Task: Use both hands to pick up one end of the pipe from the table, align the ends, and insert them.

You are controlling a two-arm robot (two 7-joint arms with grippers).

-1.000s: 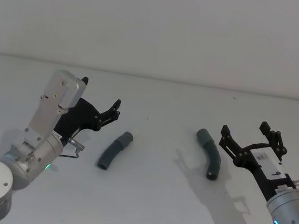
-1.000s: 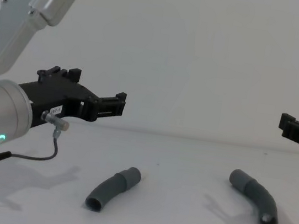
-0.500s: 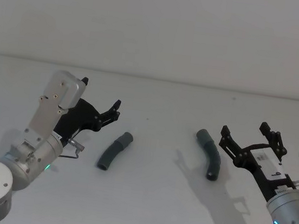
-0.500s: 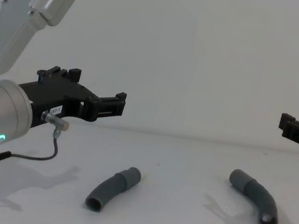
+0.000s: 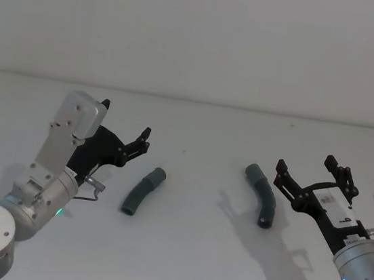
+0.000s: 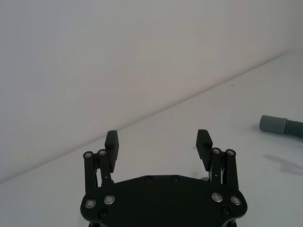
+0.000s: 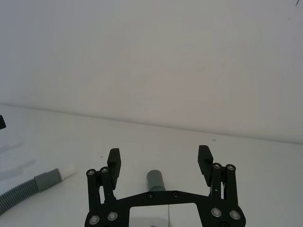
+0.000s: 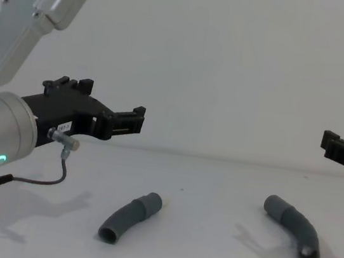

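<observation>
Two curved dark grey pipe pieces lie apart on the white table [image 5: 186, 256]. The left piece [image 5: 142, 190] [image 8: 129, 216] has its collar end [image 5: 159, 175] pointing away from me. The right piece [image 5: 262, 194] [image 8: 293, 227] has its collar [image 5: 253, 169] at the far end. My left gripper [image 5: 128, 122] [image 8: 109, 98] [image 6: 158, 144] hovers open above the table, to the left of the left piece. My right gripper [image 5: 310, 165] [image 7: 159, 161] hangs open just right of the right piece, whose collar [image 7: 155, 179] shows between its fingers, farther off. Both hold nothing.
A plain white wall [image 5: 200, 32] rises behind the table's far edge. A thin grey cable [image 8: 43, 178] loops under the left wrist. In the right wrist view the other piece [image 7: 33, 187] lies off to one side.
Both arms have stayed still. The two pipe pieces lie where they were, and both grippers stay open.
</observation>
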